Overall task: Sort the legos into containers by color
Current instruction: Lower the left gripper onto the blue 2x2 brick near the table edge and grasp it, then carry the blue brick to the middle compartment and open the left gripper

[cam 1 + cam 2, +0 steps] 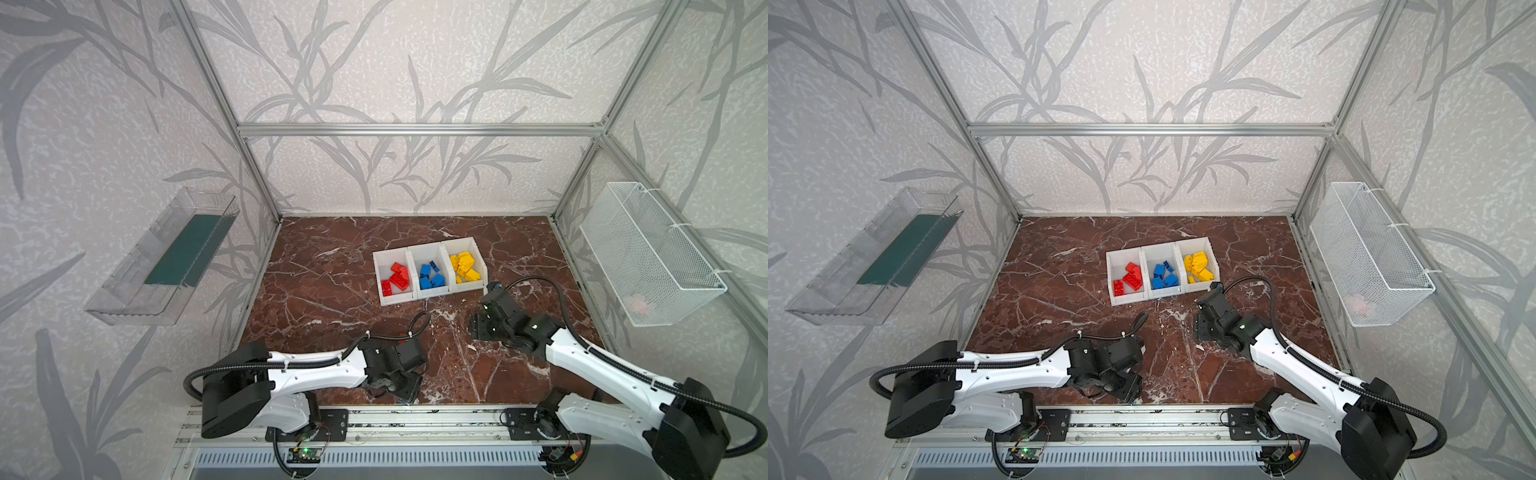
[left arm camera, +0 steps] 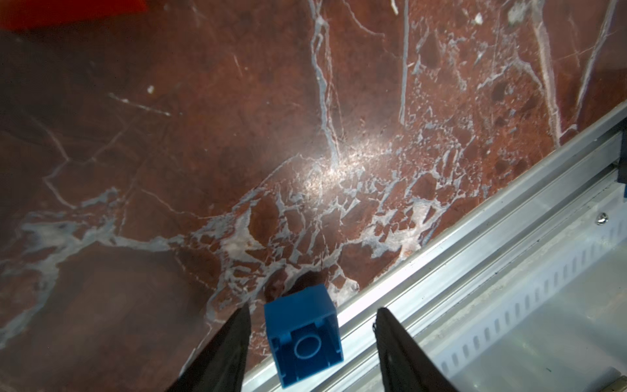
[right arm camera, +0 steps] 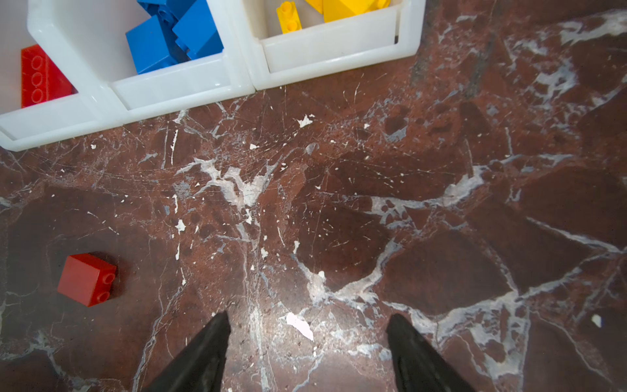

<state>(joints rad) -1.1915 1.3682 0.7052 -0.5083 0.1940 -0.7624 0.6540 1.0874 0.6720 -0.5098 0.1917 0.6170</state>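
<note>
Left pincer [image 2: 314,309]: fingers apart, straddling a blue lego brick [image 2: 303,334]. A sliver of gap shows at one finger and a wider one at the other, so I judge it not yet gripped. The brick lies between the fingers at the edge of the marble tabletop [image 2: 237,135], just beside the aluminium rail [image 2: 475,264]. It is tipped over, its hollow underside with the round tube facing the wrist camera; clean, saturated blue, no visible damage.

Right pincer [image 3: 308,315]: wide and empty over bare marble. A red lego brick [image 3: 87,280] lies loose off to its side, studs pointing sideways.

Beyond the right pincer's fingertips stand the red bin [image 1: 392,299], blue bin [image 1: 434,294] and yellow bin [image 1: 471,286], touching in a row. Each holds several bricks of its own colour only.

Progress, my judgement: nearly finished. Two strays are visible, one blue and one red. The arms hide part of the table.
</note>
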